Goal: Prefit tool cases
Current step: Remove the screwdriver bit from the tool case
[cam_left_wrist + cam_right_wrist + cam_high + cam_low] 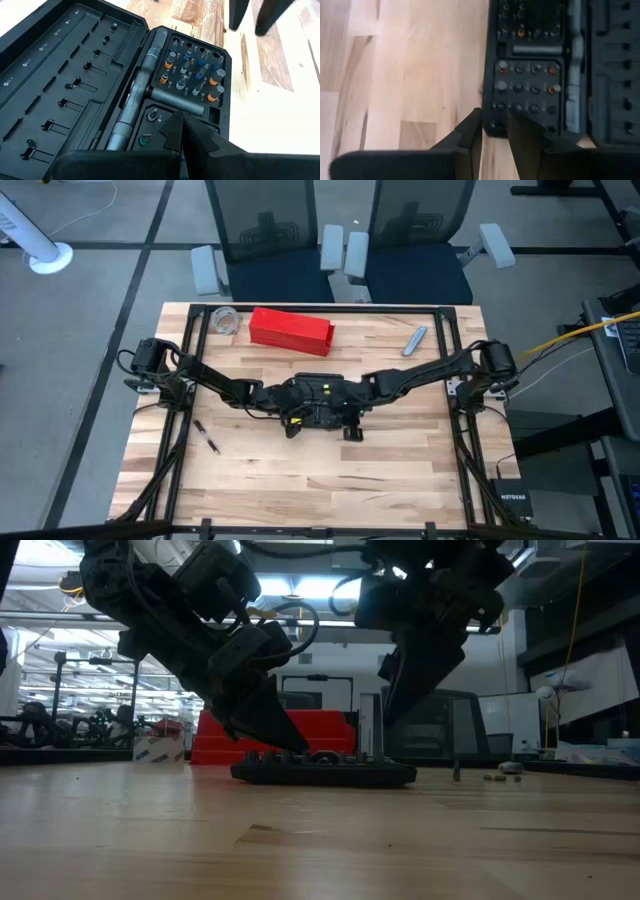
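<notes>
The black tool case (318,408) lies open and flat in the middle of the table (300,480), the left gripper (182,125) pinched shut over it, the right gripper (492,127) open a little at its edge, and, I think, some bits still to go in.

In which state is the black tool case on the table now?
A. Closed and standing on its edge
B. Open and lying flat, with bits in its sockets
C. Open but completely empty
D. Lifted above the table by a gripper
B: the tool case lies opened out on the table, with bits seated in one half.
</notes>
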You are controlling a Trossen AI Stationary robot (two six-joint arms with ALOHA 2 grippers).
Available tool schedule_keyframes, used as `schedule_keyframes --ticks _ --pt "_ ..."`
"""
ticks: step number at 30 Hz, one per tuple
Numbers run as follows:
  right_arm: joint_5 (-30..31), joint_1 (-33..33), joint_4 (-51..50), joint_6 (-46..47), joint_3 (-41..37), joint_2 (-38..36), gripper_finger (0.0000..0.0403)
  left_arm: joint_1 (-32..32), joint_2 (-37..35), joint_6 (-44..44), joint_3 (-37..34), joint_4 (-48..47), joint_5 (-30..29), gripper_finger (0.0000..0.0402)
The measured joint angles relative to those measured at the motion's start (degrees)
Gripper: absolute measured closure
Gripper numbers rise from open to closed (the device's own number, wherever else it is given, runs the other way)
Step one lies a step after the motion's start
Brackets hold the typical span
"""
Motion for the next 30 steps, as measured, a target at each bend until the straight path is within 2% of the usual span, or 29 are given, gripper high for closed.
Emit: schedule_keyframes --ticks 9,30 --pt "-2.37 0.4 0.07 -1.75 0.4 2.3 0.0315 0.02 0.01 -0.11 0.0 0.0 0.02 0.0401" --pt "2.7 0.56 3.0 -3.65 0.37 4.9 0.0315 0.01 0.01 -0.52 0.02 0.05 0.0 0.0402"
